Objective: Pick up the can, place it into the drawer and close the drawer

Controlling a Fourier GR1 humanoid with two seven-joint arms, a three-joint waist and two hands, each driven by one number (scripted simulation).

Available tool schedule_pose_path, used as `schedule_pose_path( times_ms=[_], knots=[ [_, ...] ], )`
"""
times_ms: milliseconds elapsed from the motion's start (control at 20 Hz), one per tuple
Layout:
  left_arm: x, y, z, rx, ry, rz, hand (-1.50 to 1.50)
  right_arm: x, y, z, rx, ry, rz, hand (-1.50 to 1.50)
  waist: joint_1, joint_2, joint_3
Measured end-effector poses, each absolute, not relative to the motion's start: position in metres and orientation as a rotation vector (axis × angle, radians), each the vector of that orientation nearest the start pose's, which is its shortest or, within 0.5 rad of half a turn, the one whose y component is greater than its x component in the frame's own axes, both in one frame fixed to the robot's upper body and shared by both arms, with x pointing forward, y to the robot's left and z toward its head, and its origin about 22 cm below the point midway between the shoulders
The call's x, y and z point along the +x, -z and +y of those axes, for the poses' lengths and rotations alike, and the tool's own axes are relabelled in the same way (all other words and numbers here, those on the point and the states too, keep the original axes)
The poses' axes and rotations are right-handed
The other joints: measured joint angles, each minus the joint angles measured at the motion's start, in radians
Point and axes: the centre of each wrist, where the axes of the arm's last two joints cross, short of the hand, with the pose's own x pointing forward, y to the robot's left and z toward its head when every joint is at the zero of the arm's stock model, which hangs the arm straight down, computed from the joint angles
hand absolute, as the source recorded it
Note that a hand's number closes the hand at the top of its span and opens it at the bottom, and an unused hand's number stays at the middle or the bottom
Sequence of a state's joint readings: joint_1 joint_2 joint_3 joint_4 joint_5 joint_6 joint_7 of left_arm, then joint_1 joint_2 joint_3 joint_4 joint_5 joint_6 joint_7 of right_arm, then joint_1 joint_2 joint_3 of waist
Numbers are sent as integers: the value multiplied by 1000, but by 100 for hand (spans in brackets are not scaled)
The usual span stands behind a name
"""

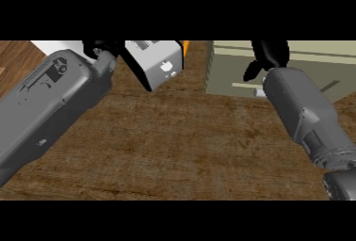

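A beige drawer unit [306, 56] fills the upper right of the head view. My right hand [270, 52] lies over its left part, fingers fairly straight and thumb hanging apart, with nothing seen in it. My left hand [101, 48] shows only as a black patch at the top edge, at the end of the grey forearm. Right beside it is a white and grey object with an orange edge [163, 59]; I cannot tell whether this is the can or whether the hand touches it. No plainly round can shows.
The brown wooden counter [188, 141] stretches between my two forearms. A white patch [52, 45] sits at the top left behind the left forearm.
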State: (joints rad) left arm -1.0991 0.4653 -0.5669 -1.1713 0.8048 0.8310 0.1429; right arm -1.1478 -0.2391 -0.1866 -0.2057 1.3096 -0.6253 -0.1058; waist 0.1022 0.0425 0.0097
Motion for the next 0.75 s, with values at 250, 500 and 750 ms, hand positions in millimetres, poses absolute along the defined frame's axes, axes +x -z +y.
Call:
schedule_pose_path(
  times_ms=[250, 500, 750],
  knots=[
    [386, -231, 120, 15, -136, -1729, -150, 463, -92, -212, -1227, -1072, -1619, -150, 1, 4, 5],
    [384, -229, 122, 17, -134, -1730, -150, 465, -96, -212, -1005, -907, -1693, -150, -8, 1, 3],
    [381, -224, 123, 24, -131, -1724, -150, 467, -100, -207, -808, -719, -1759, -150, -12, -2, 3]
  ],
)
